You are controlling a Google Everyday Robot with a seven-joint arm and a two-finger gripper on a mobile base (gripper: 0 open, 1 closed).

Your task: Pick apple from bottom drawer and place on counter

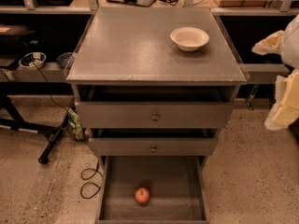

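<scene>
Hanging right of the worktop (131,50) is your end effector (285,101); it is open. The apple (142,195) lies in the bottom drawer (163,176), low to its left.

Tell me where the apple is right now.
The apple lies in the open bottom drawer, slightly left of centre near its front; the gripper sits at the camera view's right edge, beside the counter.

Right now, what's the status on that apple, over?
Hand at far right, beside the counter, far from apple. Apple lying in open bottom drawer. White bowl on counter, back right; nothing covers apple.
</scene>
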